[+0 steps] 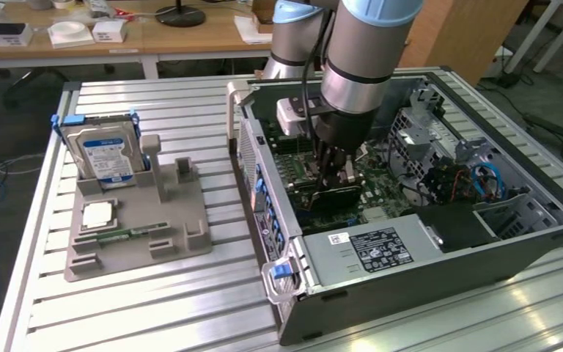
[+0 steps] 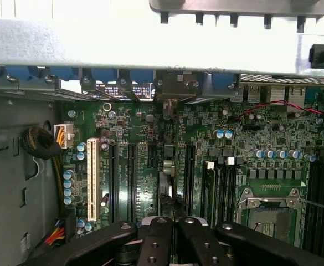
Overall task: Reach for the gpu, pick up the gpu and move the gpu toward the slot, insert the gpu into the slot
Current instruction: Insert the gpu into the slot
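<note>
My gripper [image 1: 339, 176] is down inside the open computer case [image 1: 516, 242], shut on the gpu [image 1: 333, 198], a thin dark card held upright over the green motherboard [image 1: 384, 202]. In the wrist view the black fingers [image 2: 156, 235] meet at my gripper [image 2: 171, 221] around the card's top edge. The gpu [image 2: 168, 177] runs edge-on away from them, and its metal bracket [image 2: 171, 94] reaches the case's rear wall. The slot lies under the card and is hidden by it. I cannot tell whether the card's edge is seated.
Long black connectors [image 2: 132, 177] and a white one [image 2: 92, 177] flank the card. The silver processor socket [image 2: 270, 213] is nearby. Outside the case, a grey holder [image 1: 135, 220] carries a blue-labelled hard drive [image 1: 105, 150] and a processor chip [image 1: 99, 215]. The power supply [image 1: 380, 249] fills the case's near end.
</note>
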Controlling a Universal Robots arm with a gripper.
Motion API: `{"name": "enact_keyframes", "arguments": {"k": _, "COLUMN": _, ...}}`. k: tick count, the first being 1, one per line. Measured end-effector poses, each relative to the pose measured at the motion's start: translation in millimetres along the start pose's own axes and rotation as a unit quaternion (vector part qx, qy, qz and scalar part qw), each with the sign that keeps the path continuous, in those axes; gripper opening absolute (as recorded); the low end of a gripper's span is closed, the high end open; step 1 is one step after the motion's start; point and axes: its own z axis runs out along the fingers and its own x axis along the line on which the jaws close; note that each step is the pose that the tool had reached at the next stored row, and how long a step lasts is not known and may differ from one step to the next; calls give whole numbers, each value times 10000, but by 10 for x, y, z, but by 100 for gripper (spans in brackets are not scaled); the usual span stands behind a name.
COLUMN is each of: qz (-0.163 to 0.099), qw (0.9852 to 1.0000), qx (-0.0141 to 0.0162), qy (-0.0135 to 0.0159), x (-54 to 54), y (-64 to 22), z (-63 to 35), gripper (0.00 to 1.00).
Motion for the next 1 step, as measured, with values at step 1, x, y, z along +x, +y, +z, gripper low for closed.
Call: {"name": "enact_keyframes", "arguments": {"k": 1, "qz": 0, "qw": 10000, "qx": 0, "qy": 0, "x": 0, "y": 0, "z": 0, "gripper": 10}}
